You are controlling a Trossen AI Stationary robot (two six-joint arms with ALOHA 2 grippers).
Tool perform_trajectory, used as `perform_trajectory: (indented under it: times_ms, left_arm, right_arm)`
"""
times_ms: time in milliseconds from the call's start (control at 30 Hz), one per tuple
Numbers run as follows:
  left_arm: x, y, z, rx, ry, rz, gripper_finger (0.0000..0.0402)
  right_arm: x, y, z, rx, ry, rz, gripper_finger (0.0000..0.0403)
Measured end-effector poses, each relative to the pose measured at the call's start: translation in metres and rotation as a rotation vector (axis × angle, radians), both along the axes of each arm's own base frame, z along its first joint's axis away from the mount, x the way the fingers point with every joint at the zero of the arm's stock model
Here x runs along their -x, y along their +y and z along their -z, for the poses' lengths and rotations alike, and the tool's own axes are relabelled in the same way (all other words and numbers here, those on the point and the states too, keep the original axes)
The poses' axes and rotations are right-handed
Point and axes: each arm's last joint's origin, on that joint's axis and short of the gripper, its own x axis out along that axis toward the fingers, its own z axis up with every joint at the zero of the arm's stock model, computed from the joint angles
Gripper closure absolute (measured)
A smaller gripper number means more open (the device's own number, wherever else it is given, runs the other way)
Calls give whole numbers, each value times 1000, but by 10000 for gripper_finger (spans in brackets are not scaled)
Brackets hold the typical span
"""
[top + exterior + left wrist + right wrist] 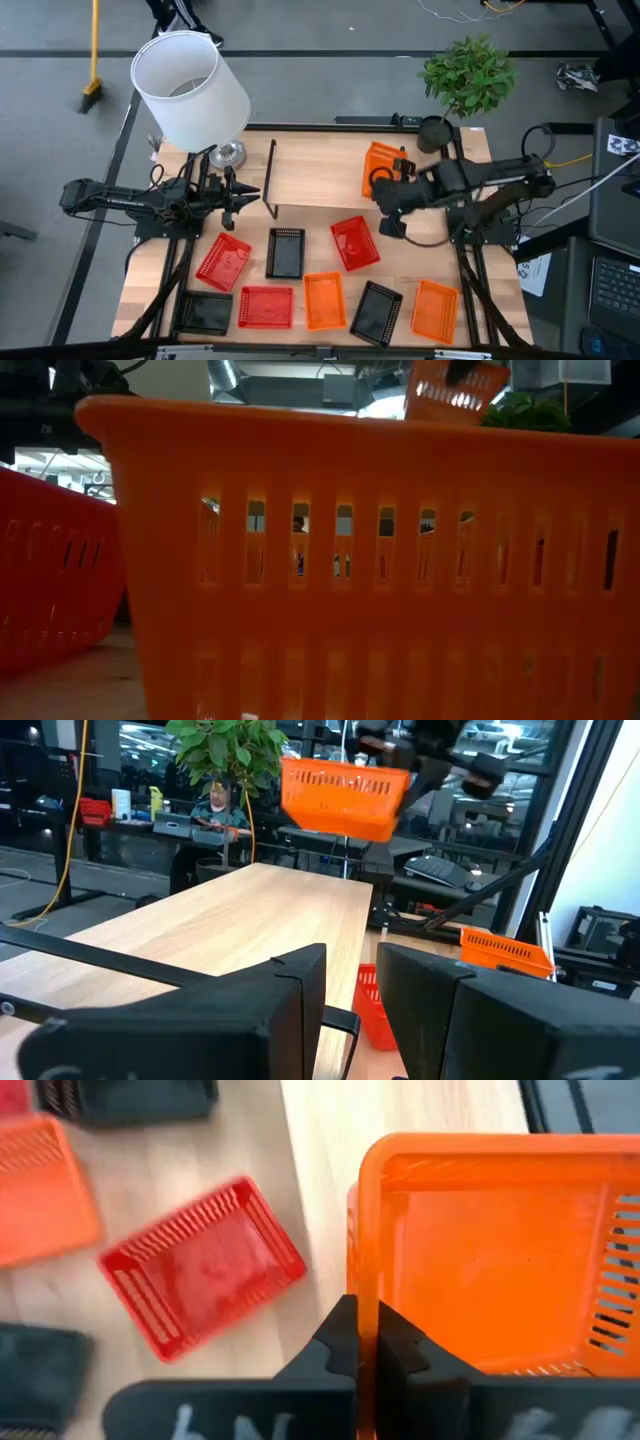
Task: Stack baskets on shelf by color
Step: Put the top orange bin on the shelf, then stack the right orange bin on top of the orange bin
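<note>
I hold orange basket (500,1270) by wall, right gripper (368,1342) fingers clenched on rim, lifted over shelf (320,170) at 2 o'clock. Looks light, stiff, slick plastic; rim grip fits. Left gripper (240,198) fingers parted, empty, at 9 o'clock.

Bright, even overhead light on the table (320,165), shadows short and soft beneath the baskets. Down low, an orange basket (380,560) fills the frame, blurred, daylight glowing through its slots. Left wrist fingers (290,1010) loom dark and soft-focused. Right wrist view smears the red basket (200,1280).
</note>
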Motion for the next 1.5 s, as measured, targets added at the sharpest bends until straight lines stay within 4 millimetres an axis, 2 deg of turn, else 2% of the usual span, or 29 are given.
perform_trajectory:
  times_ms: [133,367,500,633,867,1300,1367,1500]
  left_arm:
    - [0,0,0,0,0,0,317]
    - [0,0,0,0,1,0,317]
    - [0,0,0,0,1,0,317]
    - [0,0,0,0,1,0,317]
    - [0,0,0,0,2,0,317]
    - [0,0,0,0,1,-1,317]
    - [0,0,0,0,1,0,317]
    - [0,0,0,0,2,0,317]
  right_arm:
    - [-4,-12,7,3,40,-39,403]
    - [-5,-15,49,24,151,-59,403]
    - [-6,-18,56,-5,153,-75,403]
    - [-6,-29,64,-26,174,-34,403]
    - [-8,-36,65,-65,148,-24,388]
    - [-7,-36,65,-70,158,-46,270]
    - [-7,-36,60,-91,154,-54,257]
    - [-6,-35,34,-97,108,-58,243]
